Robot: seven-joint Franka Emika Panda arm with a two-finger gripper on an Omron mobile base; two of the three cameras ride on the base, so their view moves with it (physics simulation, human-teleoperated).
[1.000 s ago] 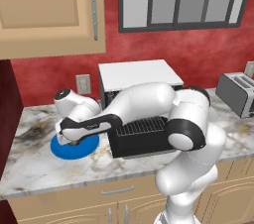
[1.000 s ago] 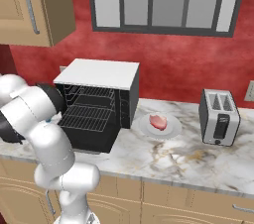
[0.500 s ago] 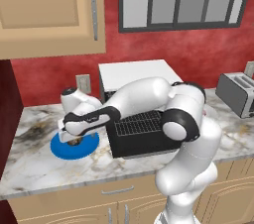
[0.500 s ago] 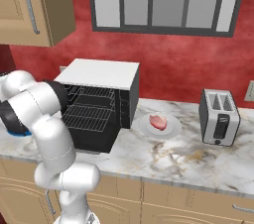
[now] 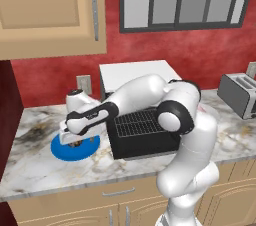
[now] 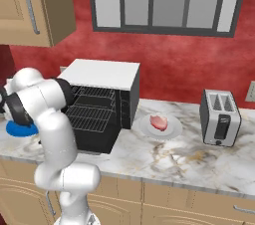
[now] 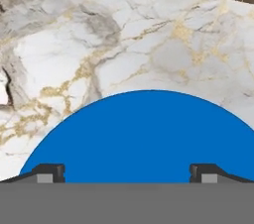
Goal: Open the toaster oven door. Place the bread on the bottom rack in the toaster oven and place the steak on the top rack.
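Lowered further since the earlier frames, the wide-open gripper [image 7: 127,173] hovers over the round blue plate [image 5: 75,149] holding the dark bread [image 5: 71,143]. Beside it, the black white-topped toaster oven [image 5: 135,77] has its door [image 5: 145,137] folded down, so pickup looks next.

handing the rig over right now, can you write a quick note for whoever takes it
Gripper: open, holding nothing, low over the blue plate at the left end of the counter.
Bread: something brown shows on that plate under the hand in the left base view; too hidden to be sure.
Toaster oven: toaster oven door is down and open, both racks bare.
Steak: on the white plate right of the oven, beside the silver toaster.
Done: door opened.
Left: bread to bottom rack, steak to top rack.
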